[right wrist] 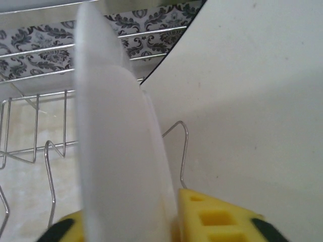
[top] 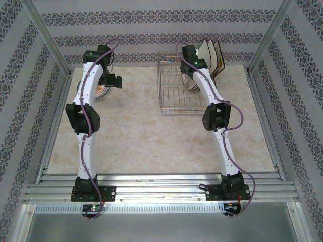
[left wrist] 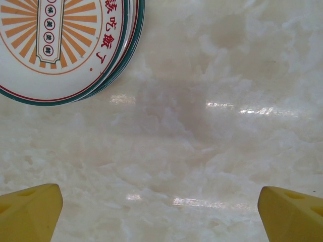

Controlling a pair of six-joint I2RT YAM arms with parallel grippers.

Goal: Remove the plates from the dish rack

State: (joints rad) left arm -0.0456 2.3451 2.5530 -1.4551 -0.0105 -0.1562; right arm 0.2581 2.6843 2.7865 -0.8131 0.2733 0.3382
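The right gripper [right wrist: 128,227] reaches into the dish rack [top: 174,108] at the far right of the table [top: 141,136]. Its yellow fingers [right wrist: 212,219] sit against both faces of a small white plate [right wrist: 118,151] standing on edge btwn the wire dividers [right wrist: 50,151]; it looks like a closed pinch, tho the plate's lower rim is out of sight. Just right of it leans a big square cream plate [right wrist: 252,101], w/ more square plates [top: 212,55] upright at the rack's far right corner. The left gripper [left wrist: 161,214] hovers wide open over bare table at far left, holding nothing, w/ a stack of round plates [left wrist: 65,45] in orange sunburst print and green rims lying flat just beyond its tips. The job looks partway done: some plates out, several in the rack. Risks from here: a tilted lift could hook the plate's rim on a divider and drag the light rack along. The glazed plate could swivel or slip in a two-finger pinch near its edge. A sideways swing could knock the cream plate next door, prob. tipping it onto its neighbours. A slow, straight pull upward looks the safer call.
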